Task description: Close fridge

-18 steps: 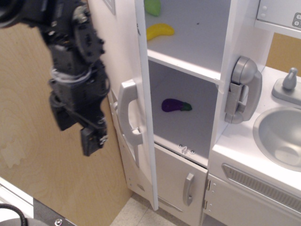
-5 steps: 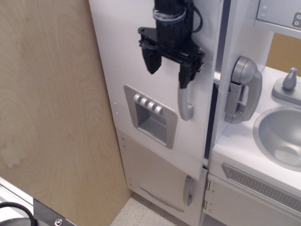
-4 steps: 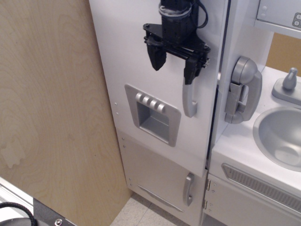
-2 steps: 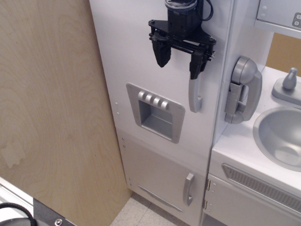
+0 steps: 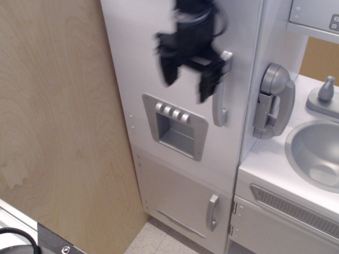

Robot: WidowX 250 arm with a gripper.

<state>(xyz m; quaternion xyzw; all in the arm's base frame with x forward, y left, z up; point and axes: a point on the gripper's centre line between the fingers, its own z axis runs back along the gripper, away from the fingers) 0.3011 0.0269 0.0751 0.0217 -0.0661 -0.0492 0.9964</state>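
The tall white fridge stands with its door flush against the cabinet, no gap showing. The door's grey vertical handle is at its right edge and the grey dispenser panel with four buttons sits below centre. My black gripper is blurred in front of the door, just left of the handle and above the dispenser. Its two fingers point down, spread apart, holding nothing and off the handle.
A grey wall phone hangs right of the door. A sink and faucet are at the right. The smaller lower door has a short grey handle. A wooden wall panel fills the left.
The door swung from wide open to fully shut, pushed by the gripper. In the last moment the gripper came off the handle, moving left and slightly down.
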